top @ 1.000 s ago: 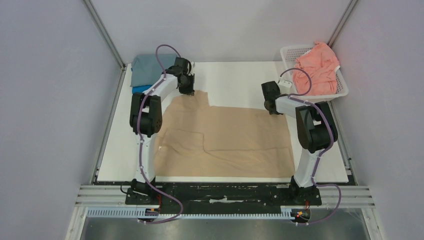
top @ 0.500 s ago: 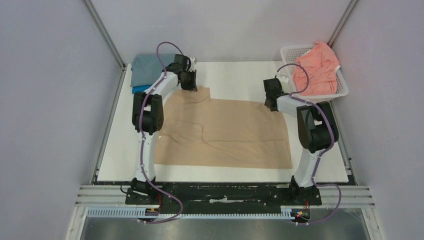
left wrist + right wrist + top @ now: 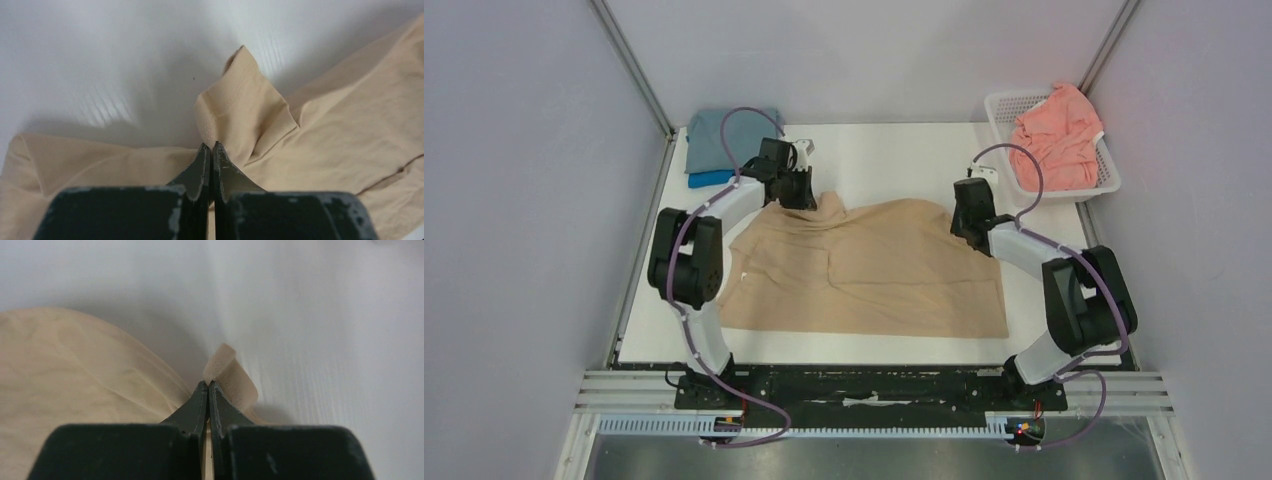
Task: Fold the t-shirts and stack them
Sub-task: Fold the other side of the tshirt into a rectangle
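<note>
**A:** What differs from one second ago, starting from the bottom of the top view?

**B:** The near hem of the tan t-shirt lay then almost on the near edge of the table. Now a white strip of table shows below it. The left arm has swung its elbow toward the left of the frame, and the right arm toward the right and lower.

**A:** Where is this shirt now?

**B:** In the middle of the frame, mostly flat on the table, with a folded layer on its left half. Its upper edge is no longer flat; it rises in two small peaks.

**A:** What holds the peaks?

**B:** The left fingers are pressed together on a stitched hem corner, which stands up above their tips. The right fingers pinch a small curled fold of the same cloth, at the shirt's upper right corner.

**A:** Is something in the way?

**B:** In the top view the right arm covers a part of the shirt's right edge, and the left arm covers its upper left corner.

**A:** And farther?

**B:** At the upper left lies a folded grey-blue t-shirt, with a bright blue t-shirt showing under its near edge, just beside the left wrist. At the upper right stands a white basket with a salmon-pink t-shirt heaped in it, apart from the right fingers.
</note>
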Controlling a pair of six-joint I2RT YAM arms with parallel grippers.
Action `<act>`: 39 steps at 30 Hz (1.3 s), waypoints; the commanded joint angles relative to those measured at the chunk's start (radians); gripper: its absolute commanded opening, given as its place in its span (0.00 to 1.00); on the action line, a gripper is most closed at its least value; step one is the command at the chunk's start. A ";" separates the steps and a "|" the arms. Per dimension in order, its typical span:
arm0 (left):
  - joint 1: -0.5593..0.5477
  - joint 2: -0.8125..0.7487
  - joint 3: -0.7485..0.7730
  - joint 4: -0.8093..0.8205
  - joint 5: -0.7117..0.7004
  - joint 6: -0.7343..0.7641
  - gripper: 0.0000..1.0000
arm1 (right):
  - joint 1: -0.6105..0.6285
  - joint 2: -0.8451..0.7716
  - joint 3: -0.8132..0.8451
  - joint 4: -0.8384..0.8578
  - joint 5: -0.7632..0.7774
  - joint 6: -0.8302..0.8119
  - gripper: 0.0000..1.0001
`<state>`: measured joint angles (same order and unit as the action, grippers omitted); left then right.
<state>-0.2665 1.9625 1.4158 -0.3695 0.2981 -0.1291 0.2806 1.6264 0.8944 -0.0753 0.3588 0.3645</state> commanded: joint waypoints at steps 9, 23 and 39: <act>-0.020 -0.365 -0.363 0.225 -0.083 -0.120 0.02 | 0.009 -0.243 -0.134 -0.050 0.006 -0.035 0.00; -0.141 -0.695 -0.620 0.197 -0.340 -0.207 0.02 | 0.009 -0.177 0.009 -0.094 0.026 -0.123 0.00; -0.172 -0.750 -0.647 0.169 -0.376 -0.263 0.02 | 0.008 -0.109 0.075 -0.061 0.035 -0.273 0.00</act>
<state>-0.4343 1.2198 0.7502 -0.1925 -0.0738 -0.3344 0.2859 1.5620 1.0164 -0.1707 0.4004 0.0856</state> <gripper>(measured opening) 0.040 0.008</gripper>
